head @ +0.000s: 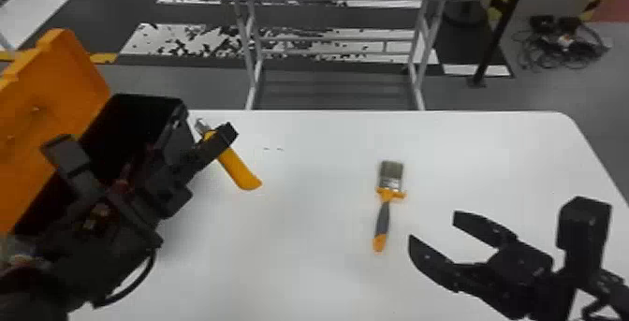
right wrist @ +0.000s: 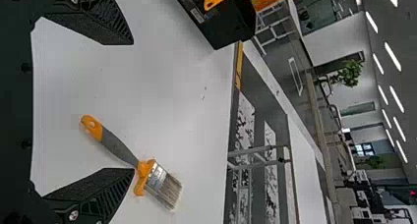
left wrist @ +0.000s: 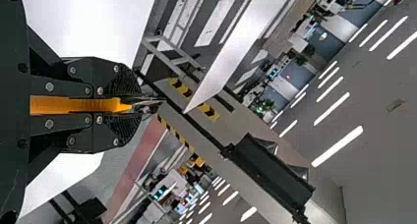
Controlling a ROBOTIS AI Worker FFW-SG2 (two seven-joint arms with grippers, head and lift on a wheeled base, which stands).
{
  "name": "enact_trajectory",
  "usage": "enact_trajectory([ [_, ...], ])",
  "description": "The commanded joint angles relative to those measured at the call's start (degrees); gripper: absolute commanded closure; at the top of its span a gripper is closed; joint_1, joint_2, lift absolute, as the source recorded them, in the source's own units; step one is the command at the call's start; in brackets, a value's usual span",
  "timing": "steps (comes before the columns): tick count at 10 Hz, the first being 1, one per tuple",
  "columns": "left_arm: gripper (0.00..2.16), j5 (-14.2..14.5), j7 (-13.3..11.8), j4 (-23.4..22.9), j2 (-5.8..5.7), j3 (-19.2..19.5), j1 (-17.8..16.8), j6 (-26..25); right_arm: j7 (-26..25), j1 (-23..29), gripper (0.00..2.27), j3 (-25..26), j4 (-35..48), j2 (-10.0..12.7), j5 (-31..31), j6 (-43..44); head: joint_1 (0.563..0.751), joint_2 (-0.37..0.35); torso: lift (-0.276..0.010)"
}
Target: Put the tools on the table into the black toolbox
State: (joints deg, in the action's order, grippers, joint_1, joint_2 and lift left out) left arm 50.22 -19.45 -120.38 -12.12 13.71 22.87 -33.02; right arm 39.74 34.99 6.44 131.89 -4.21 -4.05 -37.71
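White surface [head: 309,231] before you carries the brush [head: 382,219], right of middle. At left, your left hand [head: 226,134] grips the yellow-handled tool [head: 239,170] near the toolbox [right wrist: 226,27]. Your right hand [head: 433,227] is open. Stowing seems underway; next, bring tool above box, release.

The left arm [head: 79,254] comes in from the near left, the left pincer [head: 221,138] pointing far and right, its fingers [left wrist: 105,76] drawn nearly together; the right arm [head: 573,268] enters at near right, the right pincer [head: 435,229] spread wide, aimed far and left.
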Motion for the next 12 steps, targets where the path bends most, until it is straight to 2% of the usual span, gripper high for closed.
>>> enact_trajectory([
  [1,2.13,0.1,-0.1,0.3,-0.62,3.8,-0.5,0.0,-2.4,0.7,0.11,0.4,-1.7,0.9,-1.0,3.1,0.695,0.093,-0.075],
  [3,2.13,-0.2,-0.2,0.9,-2.29,8.8,-1.0,0.2,-5.3,1.2,0.11,0.4,-4.8,2.6,-1.2,8.6,0.695,0.133,-0.075],
  [5,2.13,-0.8,-0.8,3.3,-3.87,13.1,-2.5,0.5,-6.0,1.3,0.11,0.5,-6.6,4.0,-1.3,9.8,0.695,0.183,-0.075],
  [7,2.13,-3.7,-2.5,7.3,-4.05,16.7,-5.6,0.4,-6.6,1.4,0.11,0.8,-7.4,4.3,-1.2,10.5,0.695,0.256,-0.075],
  [8,2.13,-6.1,-2.7,8.7,-4.05,18.1,-6.2,0.4,-6.8,1.4,0.11,0.8,-7.7,4.3,-1.2,10.7,0.695,0.283,-0.075],
  [10,2.11,-13.1,-2.2,11.4,-3.26,18.3,-8.2,1.2,-6.9,1.4,0.11,0.7,-8.1,4.3,-1.2,11.0,0.695,0.331,-0.075],
  [11,1.81,-14.0,-1.7,12.9,-2.91,18.5,-8.5,1.9,-6.9,1.4,0.11,0.6,-8.1,4.3,-1.2,10.9,0.695,0.35,-0.075],
  [12,0.51,-13.9,-0.1,13.6,-2.03,18.7,-8.5,2.7,-7.2,1.4,0.11,0.4,-8.1,4.3,-1.2,10.7,0.695,0.35,-0.075],
])
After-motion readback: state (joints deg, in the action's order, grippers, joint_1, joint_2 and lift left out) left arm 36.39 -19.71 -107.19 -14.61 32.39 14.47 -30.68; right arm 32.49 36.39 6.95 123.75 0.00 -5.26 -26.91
